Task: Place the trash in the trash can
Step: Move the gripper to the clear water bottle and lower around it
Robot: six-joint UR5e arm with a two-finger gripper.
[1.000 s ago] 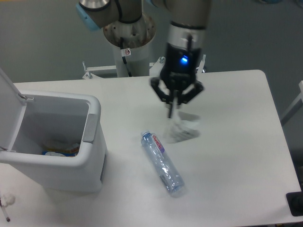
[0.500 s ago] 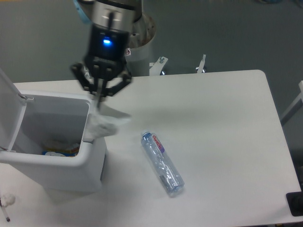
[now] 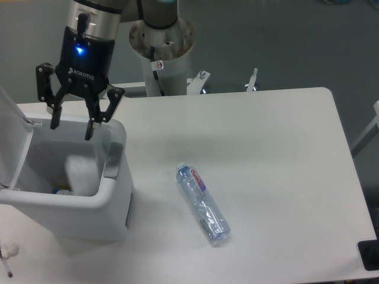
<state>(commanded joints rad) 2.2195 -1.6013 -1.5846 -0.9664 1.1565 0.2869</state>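
My gripper (image 3: 72,129) hangs open over the back of the white trash can (image 3: 112,195), whose lid is swung up at the left. Below it, inside the can, a white plastic scrap (image 3: 82,173) shows as a blurred patch, free of the fingers. A clear plastic water bottle (image 3: 202,204) with a red-white label lies on its side on the table to the right of the can, well away from the gripper.
The arm's grey base column (image 3: 161,47) stands behind the table's far edge. A small white object (image 3: 8,251) lies at the front left corner. A black object (image 3: 369,255) sits at the front right corner.
The gripper carried the white scrap leftward from mid-table to above the trash can, then opened; the scrap now sits inside the can. The bottle has not moved.
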